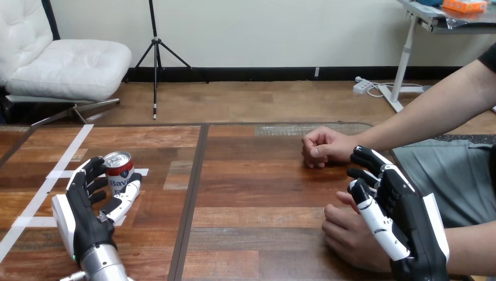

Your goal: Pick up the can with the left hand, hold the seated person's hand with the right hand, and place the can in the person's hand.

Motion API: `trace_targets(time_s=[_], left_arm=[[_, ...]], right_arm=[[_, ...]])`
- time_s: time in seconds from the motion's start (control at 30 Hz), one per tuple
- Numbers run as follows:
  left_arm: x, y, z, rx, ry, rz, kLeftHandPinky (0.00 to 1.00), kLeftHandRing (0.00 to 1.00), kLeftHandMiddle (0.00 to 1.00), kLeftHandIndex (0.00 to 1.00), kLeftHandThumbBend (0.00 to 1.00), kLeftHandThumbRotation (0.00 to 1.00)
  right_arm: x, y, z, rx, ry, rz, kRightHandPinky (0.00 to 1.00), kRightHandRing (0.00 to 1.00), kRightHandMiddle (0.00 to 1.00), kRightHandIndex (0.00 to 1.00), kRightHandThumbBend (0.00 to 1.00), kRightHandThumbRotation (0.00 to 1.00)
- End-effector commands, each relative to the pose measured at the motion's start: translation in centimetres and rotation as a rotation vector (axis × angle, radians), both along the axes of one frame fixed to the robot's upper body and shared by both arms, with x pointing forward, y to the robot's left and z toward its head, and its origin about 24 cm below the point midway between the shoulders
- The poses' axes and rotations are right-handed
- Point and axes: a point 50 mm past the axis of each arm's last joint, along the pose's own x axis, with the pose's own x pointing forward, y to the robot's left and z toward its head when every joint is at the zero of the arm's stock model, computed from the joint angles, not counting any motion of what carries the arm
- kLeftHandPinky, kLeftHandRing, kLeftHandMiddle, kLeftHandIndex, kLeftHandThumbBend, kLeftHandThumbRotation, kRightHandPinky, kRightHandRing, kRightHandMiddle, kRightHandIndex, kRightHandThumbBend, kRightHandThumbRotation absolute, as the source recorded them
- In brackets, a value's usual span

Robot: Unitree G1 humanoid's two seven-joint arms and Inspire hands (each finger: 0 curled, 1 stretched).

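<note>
**Can stands between the left hand's fingers and thumb**

Head view: the can (119,170) is upright on the bench (263,199). The left hand (88,213) is spread loosely about it, not clasped. The right hand (400,213), fingers relaxed, is just over the person's nearer hand (350,235), not gripping it.

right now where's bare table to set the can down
Bare: the table's middle, between the can by the left hand and the person's far hand. Crowded: the right edge, with the right hand over the person's near hand.

Can (119,170) stands on table (257,193), left of person's hands (321,147).
</note>
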Motion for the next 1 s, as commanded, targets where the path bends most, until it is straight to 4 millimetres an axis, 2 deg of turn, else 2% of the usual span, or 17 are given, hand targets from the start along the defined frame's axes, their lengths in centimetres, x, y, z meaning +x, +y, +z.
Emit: trace_targets(time_s=[0.0, 0.6, 0.97], left_arm=[[2.5, -0.2, 2.4, 0.035, -0.086, -0.033, 0.69, 0.72, 0.74, 0.72, 0.63, 0.00], [3.2, 0.0, 2.4, 0.057, -0.033, -0.041, 0.73, 0.79, 0.79, 0.77, 0.66, 0.00], [3.6, 0.1, 2.4, 0.098, 0.022, -0.056, 0.81, 0.88, 0.92, 0.89, 0.70, 0.05]], right_arm=[[1.4, -0.1, 2.5, -0.026, -0.128, 0.009, 0.73, 0.81, 0.86, 0.84, 0.52, 0.63], [1.3, -0.3, 2.5, -0.030, -0.128, 0.007, 0.73, 0.82, 0.86, 0.84, 0.53, 0.64], [1.2, -0.3, 2.5, -0.035, -0.131, 0.006, 0.73, 0.81, 0.85, 0.84, 0.54, 0.64]])
